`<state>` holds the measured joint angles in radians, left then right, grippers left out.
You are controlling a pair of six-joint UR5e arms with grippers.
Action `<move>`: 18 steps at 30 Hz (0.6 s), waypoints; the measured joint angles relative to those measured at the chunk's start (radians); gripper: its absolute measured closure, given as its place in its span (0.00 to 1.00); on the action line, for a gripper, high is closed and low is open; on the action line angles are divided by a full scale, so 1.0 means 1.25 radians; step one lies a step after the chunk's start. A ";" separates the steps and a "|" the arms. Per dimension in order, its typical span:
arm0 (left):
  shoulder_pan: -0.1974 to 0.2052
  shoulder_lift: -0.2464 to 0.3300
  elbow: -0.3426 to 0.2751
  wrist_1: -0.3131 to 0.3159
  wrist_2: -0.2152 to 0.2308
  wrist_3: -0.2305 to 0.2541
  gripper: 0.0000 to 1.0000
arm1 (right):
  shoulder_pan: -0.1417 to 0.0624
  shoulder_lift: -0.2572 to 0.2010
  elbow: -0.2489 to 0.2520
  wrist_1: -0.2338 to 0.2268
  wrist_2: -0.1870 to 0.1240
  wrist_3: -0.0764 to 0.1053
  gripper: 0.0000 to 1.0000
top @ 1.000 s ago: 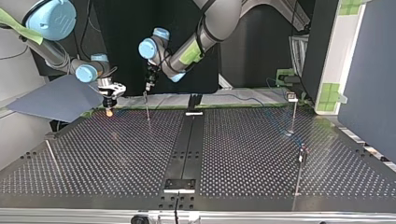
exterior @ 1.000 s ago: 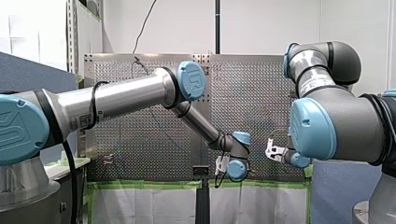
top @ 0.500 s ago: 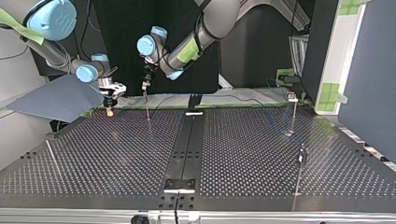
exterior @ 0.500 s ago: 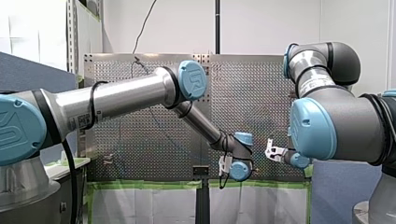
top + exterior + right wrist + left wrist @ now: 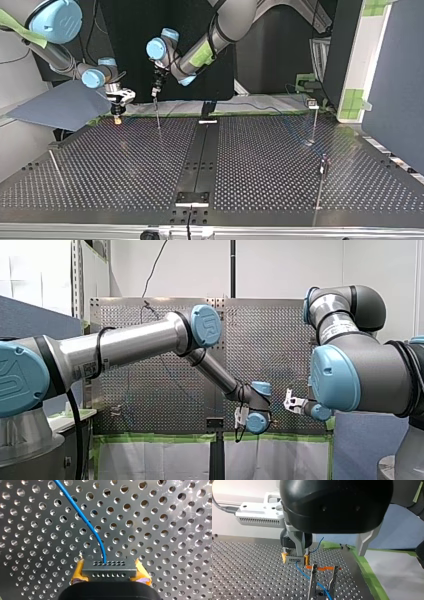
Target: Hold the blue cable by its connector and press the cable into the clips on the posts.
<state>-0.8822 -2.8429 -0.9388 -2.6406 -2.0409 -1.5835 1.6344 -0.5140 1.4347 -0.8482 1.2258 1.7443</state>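
Note:
My right gripper (image 5: 110,575) is shut on the grey connector (image 5: 109,567), its yellow pads pressing both ends. The blue cable (image 5: 85,522) leaves the connector and curves away over the perforated plate. In the left wrist view the same connector (image 5: 295,559) hangs just above the plate, and the cable (image 5: 303,573) runs down into a two-pronged clip post (image 5: 313,580) with an orange piece. My left gripper (image 5: 330,554) hovers open above that post, holding nothing. In the top view my left gripper (image 5: 155,92) is over the thin post (image 5: 157,112), with my right gripper (image 5: 117,119) beside it.
Further thin posts stand at the top view's right (image 5: 314,120) (image 5: 322,172) and one slanted rod at its left (image 5: 56,170). A black rail (image 5: 200,150) runs down the middle of the table. Green tape (image 5: 364,570) marks the table's edge near the grippers.
My left gripper rose a little off the post and shifted slightly to the top view's left, then stopped. The right gripper and connector stayed put.

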 joint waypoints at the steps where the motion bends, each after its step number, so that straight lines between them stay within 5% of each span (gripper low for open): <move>1: 0.000 0.000 -0.001 0.000 0.000 0.000 0.00 | 0.000 0.000 0.000 0.000 0.000 0.000 0.98; 10: -0.011 0.026 -0.033 -0.027 -0.005 0.001 0.00 | -0.001 0.000 -0.001 0.003 -0.001 -0.004 0.98; 18: -0.033 0.079 -0.087 0.014 -0.008 -0.026 0.00 | -0.002 0.000 -0.001 0.005 0.000 -0.006 0.98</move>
<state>-0.9236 -2.7438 -1.0471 -2.6225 -2.0515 -1.6155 1.6319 -0.5134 1.4338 -0.8419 1.2257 1.7371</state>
